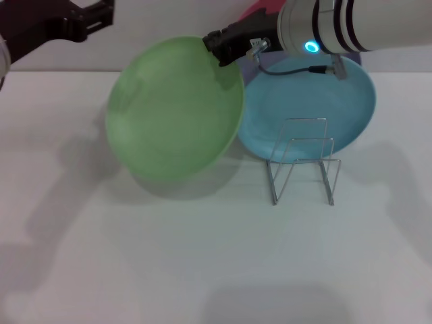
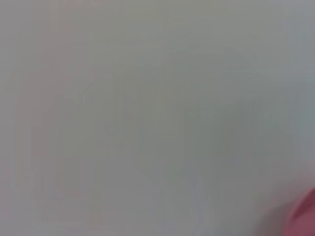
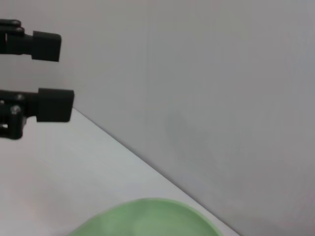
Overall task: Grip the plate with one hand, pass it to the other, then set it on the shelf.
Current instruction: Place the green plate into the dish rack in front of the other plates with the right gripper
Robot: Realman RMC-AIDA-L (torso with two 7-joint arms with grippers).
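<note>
The light green plate (image 1: 175, 108) hangs tilted above the table, left of the wire rack (image 1: 304, 165). My right gripper (image 1: 219, 48), on the arm with the blue ring light, is shut on the plate's upper right rim. The plate's edge also shows in the right wrist view (image 3: 147, 219). My left gripper (image 1: 101, 17) is at the top left, apart from the plate and open. It also shows in the right wrist view (image 3: 64, 76) with its two fingers spread and nothing between them.
A turquoise-blue plate (image 1: 317, 111) stands upright behind the rack, under my right arm. A lavender plate edge (image 1: 270, 64) and a pink object (image 1: 260, 10) peek out behind it. The left wrist view shows only blur with a pink patch (image 2: 305, 216).
</note>
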